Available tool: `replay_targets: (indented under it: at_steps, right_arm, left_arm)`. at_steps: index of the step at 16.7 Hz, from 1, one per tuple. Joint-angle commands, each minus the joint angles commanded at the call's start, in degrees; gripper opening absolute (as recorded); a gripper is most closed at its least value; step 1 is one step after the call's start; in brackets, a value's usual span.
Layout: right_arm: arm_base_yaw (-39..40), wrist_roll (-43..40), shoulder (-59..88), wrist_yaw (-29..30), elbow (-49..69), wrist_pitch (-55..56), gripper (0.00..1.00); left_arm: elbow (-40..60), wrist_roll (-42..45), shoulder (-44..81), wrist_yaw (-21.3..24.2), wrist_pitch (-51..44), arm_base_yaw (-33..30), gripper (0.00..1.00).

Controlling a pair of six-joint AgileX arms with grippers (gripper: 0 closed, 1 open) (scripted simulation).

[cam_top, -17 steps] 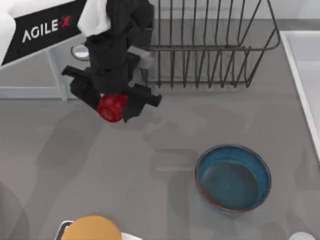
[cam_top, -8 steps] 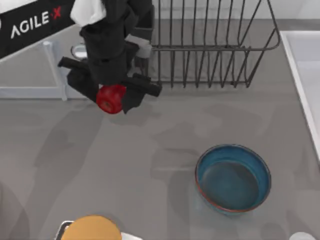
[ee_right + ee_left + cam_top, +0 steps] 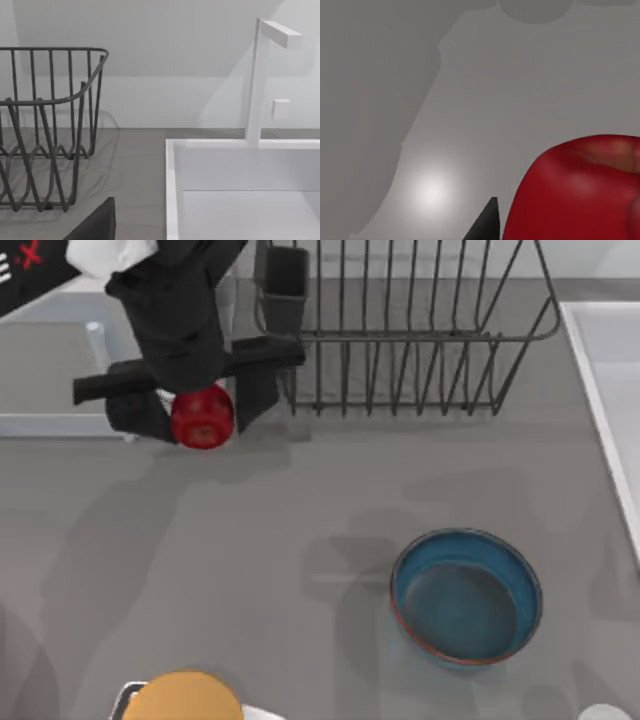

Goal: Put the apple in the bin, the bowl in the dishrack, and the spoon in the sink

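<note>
My left gripper is shut on the small red apple and holds it above the table at the back left, just in front of the dishrack's left end. The apple looms large in the left wrist view beside one dark fingertip. A white glass-doored microwave lies just left of the apple. The blue bowl sits upright on the table at front right. The black wire dishrack stands at the back. The sink lines the right edge. The spoon is hidden or out of view.
A dark utensil cup sits at the dishrack's left corner. An orange-yellow round thing rests at the front left edge. In the right wrist view are the dishrack, the sink, a white faucet and my parked right gripper.
My left gripper has carried the apple leftward and toward the back, away from the dishrack's front and closer to the microwave. The bowl has not moved.
</note>
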Motion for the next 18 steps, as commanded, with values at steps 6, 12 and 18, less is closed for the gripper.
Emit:
replay_targets:
  at_steps: [6,12,18]
  right_arm:
    - [0.0,0.0,0.0,0.0,0.0,0.0,1.0]
    - [0.0,0.0,0.0,0.0,0.0,0.0,1.0]
    - [0.0,0.0,0.0,0.0,0.0,0.0,1.0]
  left_arm:
    - [-8.41,-44.49,-6.63,-1.68,-3.0,5.53,0.0]
    - [-17.77,-90.5,-10.46,-7.02,-9.11,14.15,0.0]
    - [-22.7,-121.28,-14.86,-13.94,-13.22,23.59,0.0]
